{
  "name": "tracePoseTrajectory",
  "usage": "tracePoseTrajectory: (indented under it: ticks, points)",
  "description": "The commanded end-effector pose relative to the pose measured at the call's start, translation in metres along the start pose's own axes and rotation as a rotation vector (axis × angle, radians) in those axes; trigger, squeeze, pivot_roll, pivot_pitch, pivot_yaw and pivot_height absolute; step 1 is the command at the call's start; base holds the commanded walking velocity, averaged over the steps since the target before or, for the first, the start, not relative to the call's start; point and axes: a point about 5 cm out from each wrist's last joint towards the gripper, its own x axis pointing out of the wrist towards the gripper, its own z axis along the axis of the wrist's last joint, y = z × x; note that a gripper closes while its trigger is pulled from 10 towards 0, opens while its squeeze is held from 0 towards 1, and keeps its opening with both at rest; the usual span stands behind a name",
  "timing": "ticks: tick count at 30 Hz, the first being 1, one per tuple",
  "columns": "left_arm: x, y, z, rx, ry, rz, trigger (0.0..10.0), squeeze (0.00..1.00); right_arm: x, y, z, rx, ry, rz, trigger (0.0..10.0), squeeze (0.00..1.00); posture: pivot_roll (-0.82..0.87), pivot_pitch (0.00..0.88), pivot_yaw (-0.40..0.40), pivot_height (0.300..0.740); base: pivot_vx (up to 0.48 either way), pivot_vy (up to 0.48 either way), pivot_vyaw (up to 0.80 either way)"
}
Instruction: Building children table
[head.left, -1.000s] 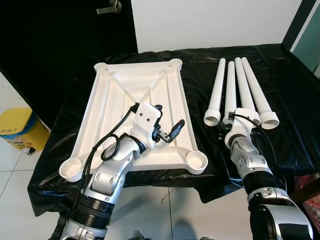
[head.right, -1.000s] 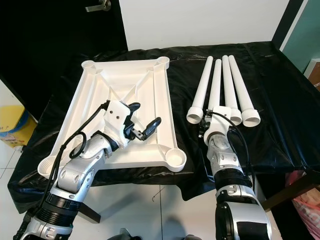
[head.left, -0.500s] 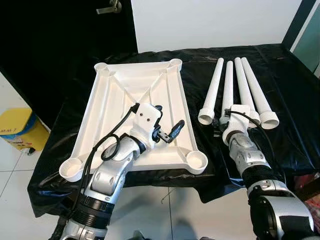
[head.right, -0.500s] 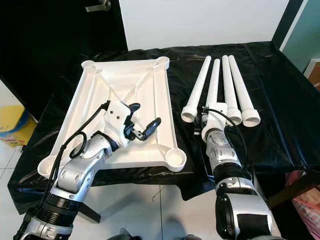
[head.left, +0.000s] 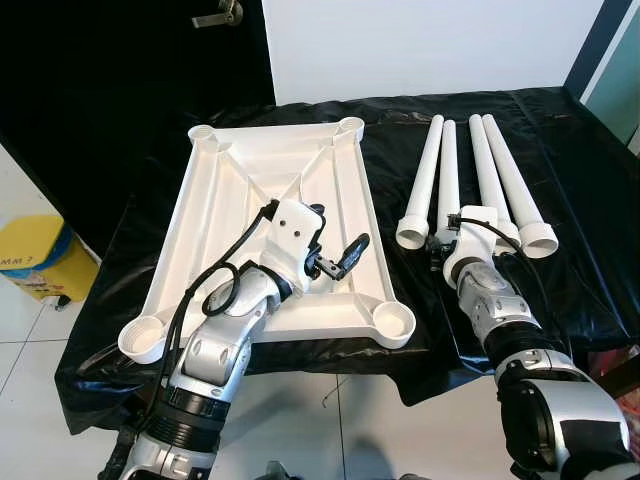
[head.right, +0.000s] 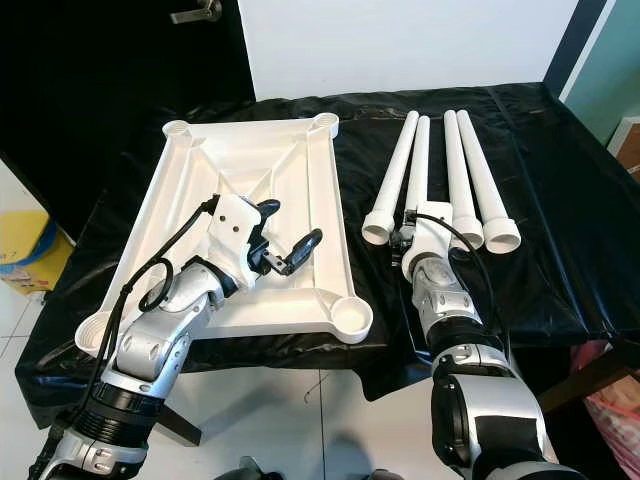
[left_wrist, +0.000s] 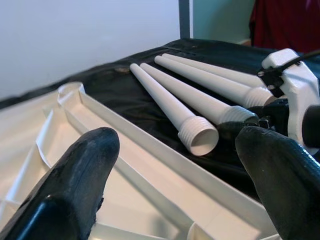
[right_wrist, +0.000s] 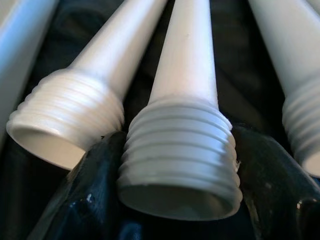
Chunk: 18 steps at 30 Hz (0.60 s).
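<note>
Right wrist view has the right gripper (right_wrist: 180, 210) clamped on the second white threaded plastic leg's (right_wrist: 182, 145) end, now swung against its neighbour. Fingertips hidden underneath. Left gripper (head.left: 335, 262) hangs released over the white ribbed tabletop (head.left: 225, 200).

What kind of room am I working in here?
Likely an indoor room set up as a workspace: a table draped in black plastic sheeting, a dark door with a metal lever handle, a white tiled floor and a plain white wall.
</note>
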Motion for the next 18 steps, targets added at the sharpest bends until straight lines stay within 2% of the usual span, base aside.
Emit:
tracePoseTrajectory:
  ticks: [1, 3, 4, 7, 8, 10, 11, 14, 18]
  points:
    - [0.0, 0.005, -0.001, -0.05, 0.012, 0.022, 10.0, 1.0, -0.002, 0.003, 0.004, 0.013, -0.048, 0.021, 10.0, 0.0, 0.0, 0.039, 0.03, 0.74, 0.0, 0.0, 0.0]
    - [0.001, 0.008, 0.001, -0.112, -0.004, 0.023, 10.0, 1.0, -0.008, 0.005, 0.007, 0.032, -0.115, 0.025, 10.0, 0.0, 0.0, 0.041, 0.029, 0.74, 0.0, 0.0, 0.0]
    - [0.001, 0.008, 0.001, -0.112, -0.004, 0.023, 10.0, 1.0, -0.008, 0.005, 0.007, 0.032, -0.115, 0.025, 10.0, 0.0, 0.0, 0.041, 0.029, 0.74, 0.0, 0.0, 0.0]
    - [0.005, 0.013, 0.006, -0.175, -0.018, 0.037, 10.0, 1.0, -0.024, 0.006, 0.017, 0.059, -0.272, 0.032, 10.0, 0.0, -0.01, 0.047, 0.028, 0.74, 0.0, 0.0, 0.0]
    - [0.007, 0.013, 0.007, -0.199, -0.015, 0.027, 10.0, 0.15, -0.029, 0.006, 0.017, 0.057, -0.291, 0.031, 10.0, 0.0, -0.02, 0.049, 0.027, 0.74, 0.0, 0.0, 0.0]
    - [0.007, 0.013, 0.007, -0.199, -0.015, 0.027, 10.0, 0.15, -0.029, 0.006, 0.017, 0.057, -0.291, 0.031, 10.0, 0.0, -0.02, 0.049, 0.027, 0.74, 0.0, 0.0, 0.0]
    - [0.012, 0.015, 0.007, -0.244, -0.008, 0.005, 10.0, 0.0, -0.036, 0.008, 0.015, 0.06, -0.301, 0.05, 10.0, 0.0, -0.03, 0.053, 0.028, 0.74, 0.0, 0.0, 0.0]
    - [0.017, 0.019, 0.009, -0.275, 0.0, -0.018, 10.0, 0.0, -0.046, 0.01, 0.003, 0.091, -0.243, 0.061, 10.0, 0.0, -0.04, 0.055, 0.033, 0.74, 0.0, 0.0, 0.0]
    - [0.019, 0.023, 0.011, -0.286, -0.004, -0.009, 10.0, 0.0, -0.052, 0.011, 0.001, 0.071, -0.271, 0.072, 10.0, 0.0, -0.04, 0.057, 0.04, 0.74, 0.0, 0.0, 0.0]
